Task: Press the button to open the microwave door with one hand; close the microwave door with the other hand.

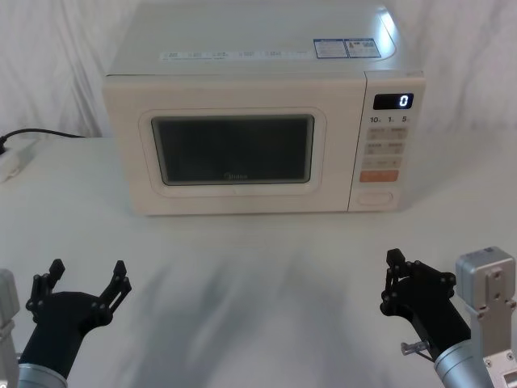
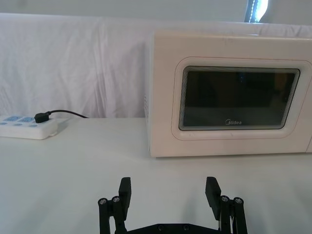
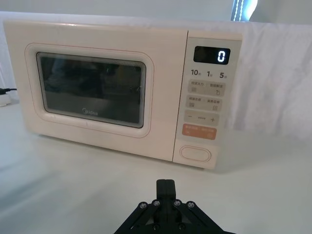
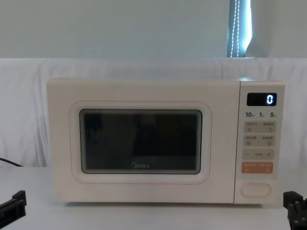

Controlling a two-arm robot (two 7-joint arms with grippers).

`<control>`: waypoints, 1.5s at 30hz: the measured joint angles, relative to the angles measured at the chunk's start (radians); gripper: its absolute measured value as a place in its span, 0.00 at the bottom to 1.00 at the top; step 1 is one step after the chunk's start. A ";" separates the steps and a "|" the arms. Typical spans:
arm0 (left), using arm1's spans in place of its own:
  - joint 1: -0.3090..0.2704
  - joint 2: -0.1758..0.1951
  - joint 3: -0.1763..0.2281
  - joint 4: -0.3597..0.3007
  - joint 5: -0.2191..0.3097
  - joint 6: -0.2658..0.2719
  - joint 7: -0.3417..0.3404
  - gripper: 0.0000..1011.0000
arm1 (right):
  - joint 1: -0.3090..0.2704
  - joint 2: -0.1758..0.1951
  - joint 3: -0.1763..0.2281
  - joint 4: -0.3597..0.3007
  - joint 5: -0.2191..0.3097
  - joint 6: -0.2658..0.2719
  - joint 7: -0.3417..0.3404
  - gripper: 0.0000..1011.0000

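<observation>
Cream microwave door [image 1: 238, 153] shut, grippers apart

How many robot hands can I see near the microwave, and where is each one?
2. The left hand is low over the table, before the microwave door. The right hand is low before the control panel, below the button.

White draped cloth [image 4: 29, 96] backdrop, pale wall [image 4: 120, 28], bright window strip [image 4: 238, 28] (upper right)
</observation>
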 joint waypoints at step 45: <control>0.000 0.000 0.000 0.000 0.000 0.000 0.000 0.99 | 0.275 -0.121 0.093 0.352 -0.023 -0.001 0.111 0.00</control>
